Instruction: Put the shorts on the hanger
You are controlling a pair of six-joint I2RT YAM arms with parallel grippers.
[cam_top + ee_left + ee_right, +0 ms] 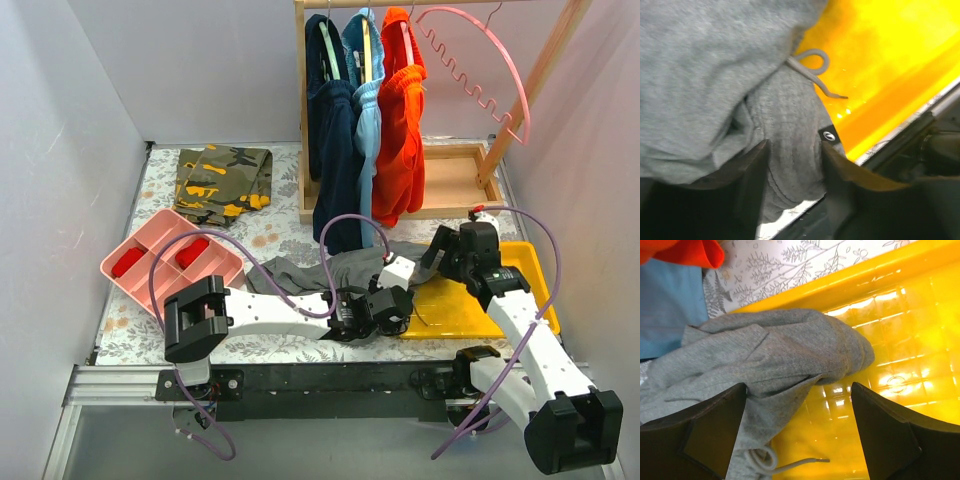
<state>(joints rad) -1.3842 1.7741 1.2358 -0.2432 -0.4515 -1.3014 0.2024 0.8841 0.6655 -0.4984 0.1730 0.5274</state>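
Left gripper (393,310) is down at the left edge of the yellow tray (470,312), and on the left wrist view its 2 fingers (755,185) are drawn in close on a bunched fold of the shorts (715,75). Grey cloth lies in the gap and the fingers are still closing, so that's not yet a firm pinch on the fabric. A small black tag sits right by the right-hand finger, and the drawstring (812,70) loops out onto the yellow plastic just above.

Over to the right gripper (396,275): it hovers low over the same heap, jaws spread wide, nothing in them. From its own camera the shorts (765,355) lie crumpled between the 2 dark fingers (715,430), draped across the tray's rim, part inside, part out on the patterned table cover.

From above, the shorts (300,275) sprawl from the table onto the tray's left end. The hanger (508,55) hangs by its hook on the wooden rack (540,70) at the back, well apart from the shorts, beside 3 hung garments.
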